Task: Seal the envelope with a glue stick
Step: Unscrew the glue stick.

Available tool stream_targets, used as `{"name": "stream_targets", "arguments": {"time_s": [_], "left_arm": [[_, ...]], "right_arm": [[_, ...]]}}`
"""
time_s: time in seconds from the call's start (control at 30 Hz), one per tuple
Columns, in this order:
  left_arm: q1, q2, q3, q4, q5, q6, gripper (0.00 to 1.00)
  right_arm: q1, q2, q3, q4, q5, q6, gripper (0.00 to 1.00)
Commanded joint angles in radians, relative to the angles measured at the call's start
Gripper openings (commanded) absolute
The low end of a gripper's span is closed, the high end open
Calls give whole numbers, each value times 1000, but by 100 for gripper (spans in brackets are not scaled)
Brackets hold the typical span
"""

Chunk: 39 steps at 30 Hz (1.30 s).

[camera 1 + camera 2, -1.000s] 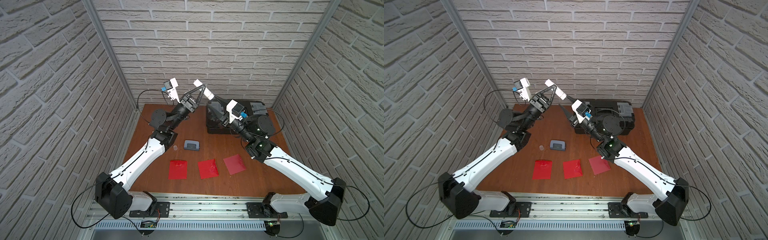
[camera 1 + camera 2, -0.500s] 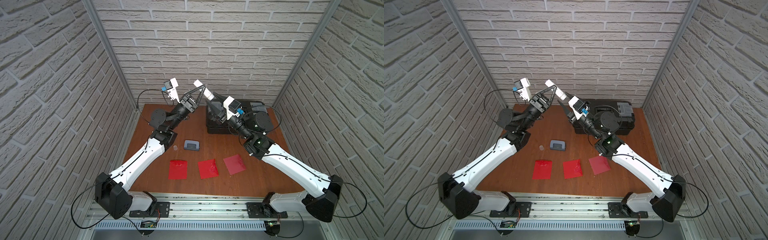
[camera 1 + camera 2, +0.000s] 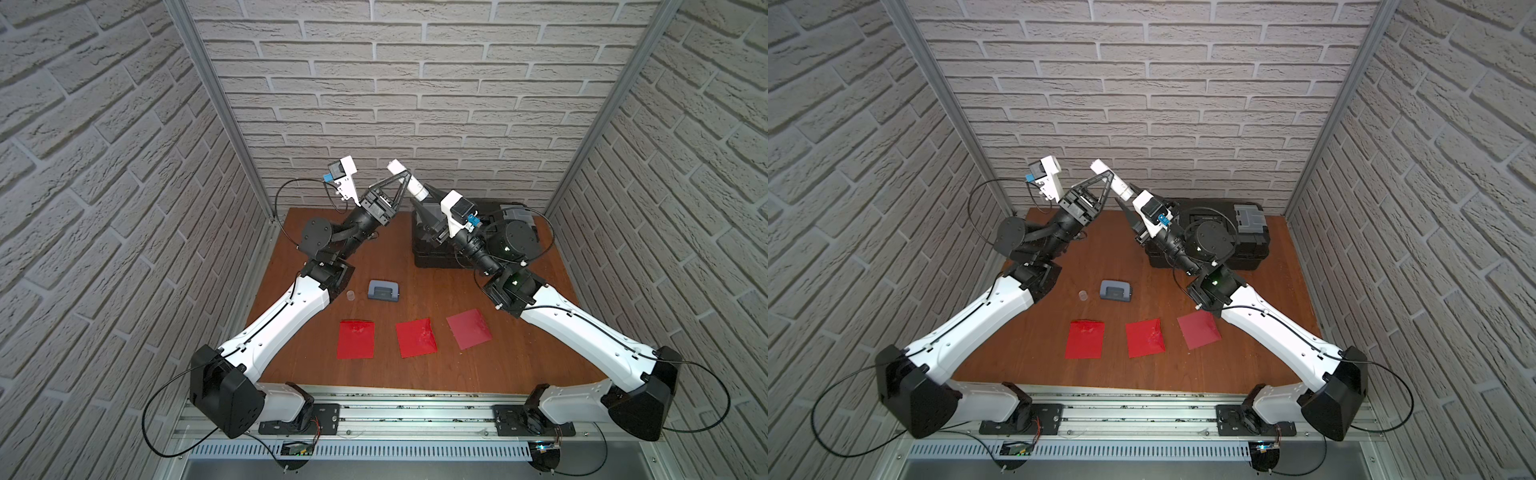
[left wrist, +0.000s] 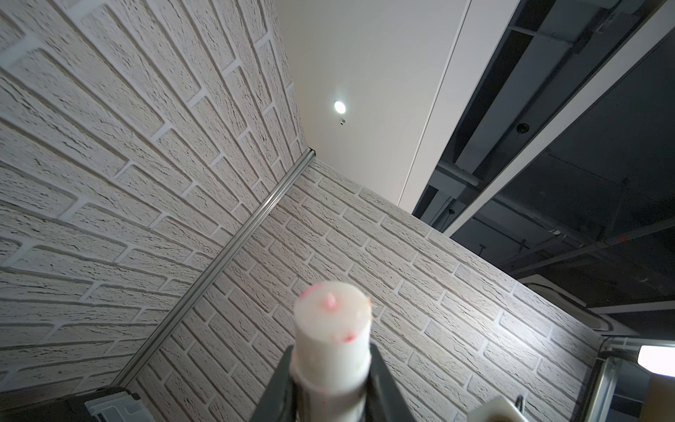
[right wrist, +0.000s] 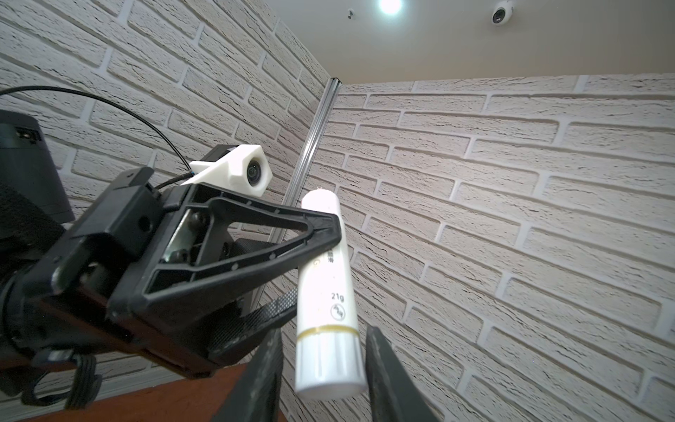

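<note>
Overhead, glue stick (image 3: 417,191): raised in the air near the back wall (image 3: 415,104) in both top views, tilted, one end up toward the wall and the other down toward the right arm.
Overhead, left gripper (image 3: 406,179): clenched on the glue stick's upper half, with the arm stretched up from the table (image 3: 415,374).
Overhead, right gripper (image 3: 427,200): at the stick's lower end; from this height I cannot tell whether it grips.
Overhead, envelopes: three red squares lie flat in a row near the table's front, the left-side envelope (image 3: 356,338), middle envelope (image 3: 415,337) and right-side envelope (image 3: 469,328), the last turned askew.
Overhead, hole punch (image 3: 383,289): grey-blue, behind the envelopes, with a small clear cap (image 3: 350,295) just beside it toward the left arm.
Overhead, black case (image 3: 432,257): at the back of the table, beneath the right arm's wrist.
Left wrist, glue stick (image 4: 332,329): uncapped white end with red flecks, pointing toward the corner post (image 4: 233,248), slightly blurred.
Left wrist, left gripper (image 4: 330,383): both jaws pressed against the tube's sides.
Right wrist, glue stick (image 5: 325,292): nearly upright, with a faint printed label and a gold ring above the base.
Right wrist, left gripper (image 5: 314,263): grasping the tube's upper part, one black triangular finger crossing it, with its wrist camera (image 5: 248,171) behind.
Right wrist, right gripper (image 5: 327,376): released, its jaws flanking the base, one with a narrow gap and the other at the tube's edge.
</note>
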Motion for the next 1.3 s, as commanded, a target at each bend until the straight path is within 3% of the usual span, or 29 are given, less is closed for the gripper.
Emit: {"name": "stream_targets", "arguments": {"time_s": [0.0, 0.2, 0.3, 0.47, 0.67, 0.83, 0.9, 1.0, 1.13, 1.27], "left_arm": [[2, -28, -6, 63, 13, -4, 0], [6, -31, -6, 65, 29, 8, 0], [28, -25, 7, 105, 83, 36, 0], [114, 42, 89, 328, 269, 38, 0], [171, 169, 279, 551, 462, -57, 0], [170, 212, 371, 563, 531, -70, 0], [171, 209, 372, 559, 531, -67, 0], [171, 182, 342, 500, 521, -25, 0], [169, 101, 249, 323, 445, 92, 0], [157, -2, 138, 141, 292, 199, 0]], "right_arm": [[5, 2, 33, 18, 14, -6, 35], [6, -9, 30, 19, -11, 29, 22], [5, -31, 27, 5, -31, 121, 17], [5, -90, -17, 77, -142, 456, 8], [5, -110, -20, 222, -335, 920, 5], [6, -81, 10, 322, -453, 1105, 6], [6, -81, 1, 350, -449, 1114, 8], [6, -100, -8, 297, -414, 1047, 18], [6, -138, -16, 147, -335, 865, 42], [6, -169, -25, 49, -281, 633, 52]]}}
